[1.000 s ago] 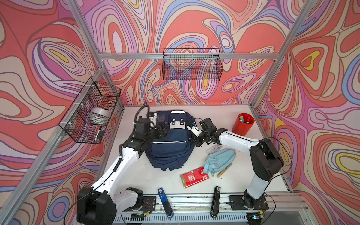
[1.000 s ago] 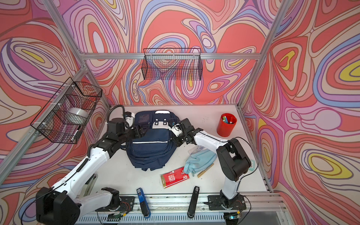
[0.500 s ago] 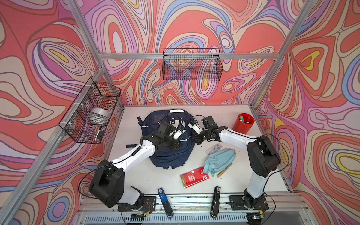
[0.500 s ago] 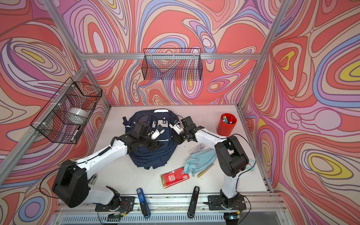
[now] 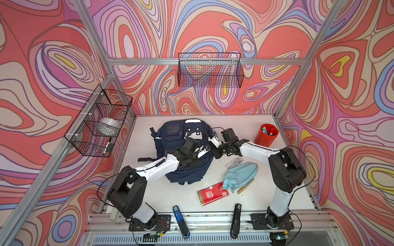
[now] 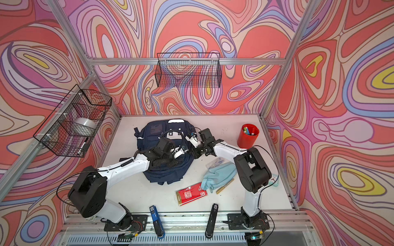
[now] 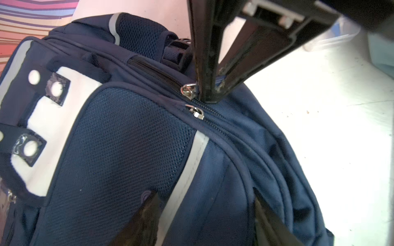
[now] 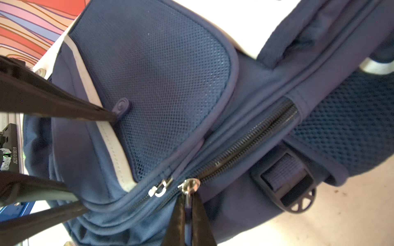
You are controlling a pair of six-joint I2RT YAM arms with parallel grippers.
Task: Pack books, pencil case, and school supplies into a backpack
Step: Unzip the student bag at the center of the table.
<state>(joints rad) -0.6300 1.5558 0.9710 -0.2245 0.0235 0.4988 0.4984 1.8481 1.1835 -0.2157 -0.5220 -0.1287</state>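
While both top views show the backpack (image 5: 170,138) lying on the table (image 5: 149,198) under both arms, the right wrist view shows the right gripper (image 8: 187,204) pinching a zip pull (image 8: 188,190); the left wrist view shows the left gripper (image 7: 205,192) spread on the front fabric. White print on the red packet (image 5: 213,194) is unreadably small.

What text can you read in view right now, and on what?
"J625018019", digits unsure: sideways label on a black part in the right wrist view.
White print on the red packet: too small to read.
White labels on the blue stapler and black stapler: too small.
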